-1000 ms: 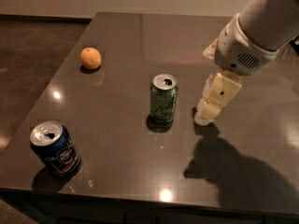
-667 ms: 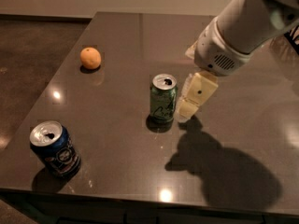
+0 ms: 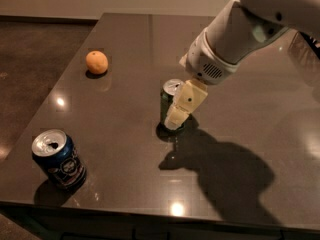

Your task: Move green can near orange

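The green can (image 3: pixel 167 103) stands upright near the middle of the dark table (image 3: pixel 120 134), with its silver top open. My gripper (image 3: pixel 176 119) hangs from the white arm that comes in from the upper right. It is at the can's right front side and covers part of the can. The orange (image 3: pixel 96 62) lies on the table at the far left, well apart from the can.
A dark blue can with a white logo (image 3: pixel 57 159) stands near the front left corner. The table's left edge runs close by the orange and the blue can. The arm's shadow falls on the table at the front right.
The arm has swung left and lower. The gripper has gone from well right of the green can to right against it. The cans and the orange have not moved.
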Tool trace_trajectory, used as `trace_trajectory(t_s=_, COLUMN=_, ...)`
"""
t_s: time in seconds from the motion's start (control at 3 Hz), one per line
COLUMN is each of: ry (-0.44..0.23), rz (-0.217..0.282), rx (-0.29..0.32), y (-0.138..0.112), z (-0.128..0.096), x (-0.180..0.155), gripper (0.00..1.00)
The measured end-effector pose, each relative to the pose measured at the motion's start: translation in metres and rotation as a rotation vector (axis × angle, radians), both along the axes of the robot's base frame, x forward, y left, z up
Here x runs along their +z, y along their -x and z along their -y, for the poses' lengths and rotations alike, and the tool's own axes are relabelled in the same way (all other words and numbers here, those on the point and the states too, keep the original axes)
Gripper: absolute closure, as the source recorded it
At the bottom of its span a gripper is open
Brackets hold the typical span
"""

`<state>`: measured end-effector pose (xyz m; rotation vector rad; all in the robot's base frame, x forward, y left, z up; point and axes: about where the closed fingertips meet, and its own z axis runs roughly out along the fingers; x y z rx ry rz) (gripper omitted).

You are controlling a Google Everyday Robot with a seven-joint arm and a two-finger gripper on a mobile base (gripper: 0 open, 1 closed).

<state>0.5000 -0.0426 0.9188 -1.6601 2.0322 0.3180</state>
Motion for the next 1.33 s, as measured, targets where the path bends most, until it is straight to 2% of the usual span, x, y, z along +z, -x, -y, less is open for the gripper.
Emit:
trace_trajectory(t_s=0.33, ry=0.004, rz=-0.012, rx=0.014, y=-0.0044, z=-0.0062, x=-0.011, gripper=0.0)
trace_trajectory(t_s=0.67, ry=0.009, rz=-0.017, rx=0.023, y=-0.0044, z=-0.0078, x=-0.014, gripper=0.14)
trace_trajectory(t_s=1.33, ry=0.0, rz=-0.03, rx=0.052, y=-0.0066, z=-0.013, x=-0.0045, gripper=0.61)
